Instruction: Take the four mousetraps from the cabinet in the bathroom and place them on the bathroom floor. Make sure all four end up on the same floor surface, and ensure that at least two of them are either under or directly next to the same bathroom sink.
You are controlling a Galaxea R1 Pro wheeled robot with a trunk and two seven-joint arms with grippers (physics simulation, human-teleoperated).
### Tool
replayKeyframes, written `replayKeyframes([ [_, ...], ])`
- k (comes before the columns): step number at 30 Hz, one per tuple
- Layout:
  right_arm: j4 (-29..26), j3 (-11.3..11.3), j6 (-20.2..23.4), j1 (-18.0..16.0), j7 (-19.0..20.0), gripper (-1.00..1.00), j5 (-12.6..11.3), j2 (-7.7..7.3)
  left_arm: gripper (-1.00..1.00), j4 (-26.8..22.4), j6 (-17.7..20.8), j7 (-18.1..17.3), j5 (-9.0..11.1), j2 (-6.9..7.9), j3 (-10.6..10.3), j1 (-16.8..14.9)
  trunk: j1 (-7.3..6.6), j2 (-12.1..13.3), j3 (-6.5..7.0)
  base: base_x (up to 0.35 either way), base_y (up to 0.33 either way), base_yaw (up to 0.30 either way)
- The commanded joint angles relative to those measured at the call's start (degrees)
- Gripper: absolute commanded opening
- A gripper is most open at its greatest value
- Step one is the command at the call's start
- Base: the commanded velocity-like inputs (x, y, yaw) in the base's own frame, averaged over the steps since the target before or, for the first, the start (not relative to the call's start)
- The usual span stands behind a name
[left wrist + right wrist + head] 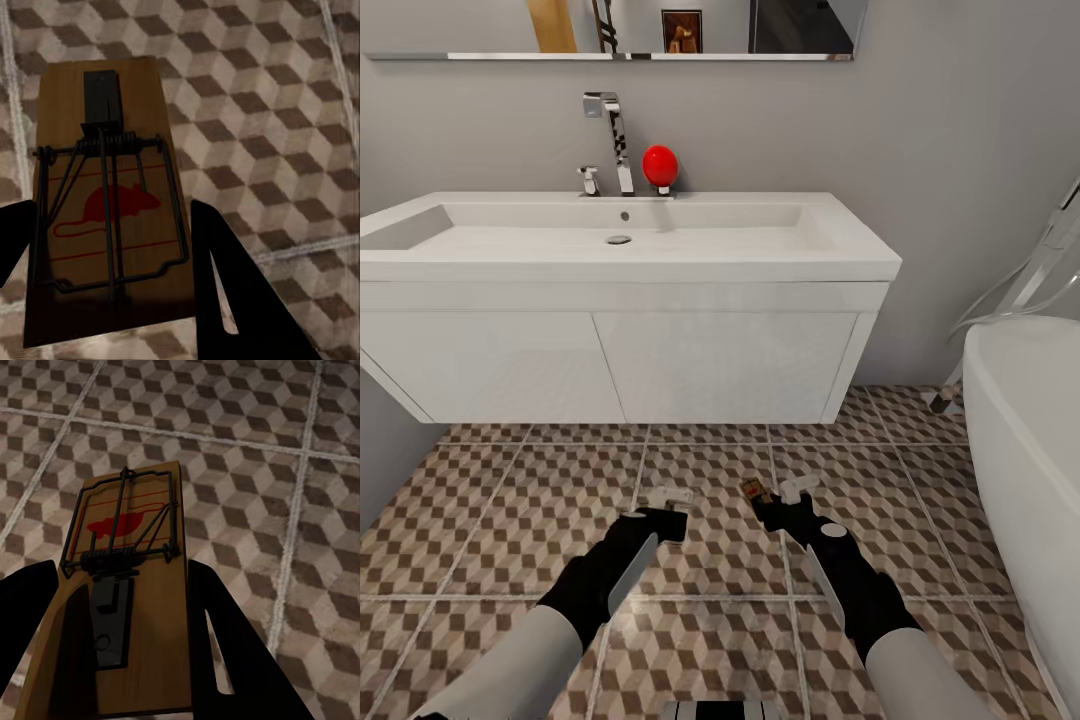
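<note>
Brown, beige and white cube-patterned tiles form the bathroom floor [510,500], which spreads before a white wall-hung sink unit [620,300] with a chrome tap [615,140] and a red ball-shaped object [660,165] on its rim; a white bathtub [1030,450] is cut off at the right edge. Both arms reach forward and low over the tiles just in front of the sink unit, a placing that suits the task's demand for traps beside or under one sink.

In the left wrist view, the left gripper [112,247] is clamped on a wooden mousetrap [105,195], its dark fingers [232,300] pressing the board's long edges so that the spring bar and red mouse mark face the camera. The right gripper [120,645] likewise is closed on a second mousetrap [127,607], held by its edges, clear of the wire. Edge grips probably keep the flat boards level for setting down.

In the head view the left gripper [665,500] hides its board, while a small part of the right trap [755,490] shows beside the right gripper [785,500]. Whether either board touches the tiles cannot be told. The space beneath the sink unit is partly hidden by its body. The mirror strip [610,30] above is cropped.
</note>
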Motion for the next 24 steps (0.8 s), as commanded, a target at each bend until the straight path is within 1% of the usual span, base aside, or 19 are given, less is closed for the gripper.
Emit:
replayKeyframes([
  [1,-0.10,-0.07,0.29,0.01,0.32,-1.00,0.57,0.02,-1.00,-1.08,0.99,0.55,0.40,-0.09,-0.17,-0.47,-0.01,-0.02,-0.05,0.000,0.000,0.000],
  [2,-0.10,-0.06,0.29,0.03,0.33,-1.00,0.58,0.02,-1.00,-2.32,2.25,0.58,0.39,-0.16,-0.14,-0.99,-0.01,-0.02,-0.05,0.000,0.000,0.000],
  [3,-0.09,-0.06,0.29,0.04,0.34,-1.00,0.58,0.02,-1.00,-4.19,4.89,0.61,0.39,-0.23,-0.12,-1.78,-0.01,-0.02,-0.05,0.000,0.000,0.000],
  [5,-0.09,-0.05,0.29,0.02,0.34,-1.00,0.58,0.02,-1.00,-6.13,8.21,0.61,0.37,-0.32,0.03,-2.97,-0.01,-0.02,-0.05,0.000,0.000,0.000],
  [6,-0.09,-0.05,0.27,0.01,0.34,-1.00,0.58,0.02,-1.00,-7.32,9.66,0.62,0.37,-0.32,0.33,-4.22,-0.01,-0.02,-0.05,0.000,0.000,0.000],
  [8,-0.09,-0.03,0.28,0.00,0.35,-1.00,0.58,0.05,-1.00,-8.69,10.76,0.63,0.38,-0.31,1.33,-5.69,-0.01,-0.02,-0.05,0.000,0.000,0.000],
  [10,-0.09,-0.04,0.29,0.01,0.31,-1.00,0.58,0.03,-1.00,-8.52,11.07,0.62,0.39,-0.25,1.80,-6.12,-0.01,-0.02,-0.05,0.000,0.000,0.000],
  [12,-0.10,-0.04,0.29,0.00,0.28,-1.00,0.58,0.03,-1.00,-7.11,11.22,0.53,0.40,-0.13,2.00,-6.34,-0.01,-0.02,-0.05,0.000,0.000,0.000],
  [15,-0.19,-0.12,0.29,0.02,0.23,-1.00,0.58,0.02,-1.00,-7.24,11.21,0.41,0.46,0.11,1.86,-6.44,-0.01,-0.02,-0.05,0.000,0.000,0.000],
  [21,-0.41,-0.26,0.29,-0.02,0.17,-1.00,0.58,-0.04,-1.00,-7.51,11.35,0.44,0.48,0.15,1.46,-6.51,-0.01,-0.02,-0.05,0.000,0.000,0.000],
  [24,-1.71,-0.23,0.35,0.00,0.17,-1.00,0.58,-0.06,-1.00,-7.59,11.62,0.53,0.48,0.28,1.41,-6.51,-0.01,-0.02,-0.05,0.000,0.000,0.000],
])
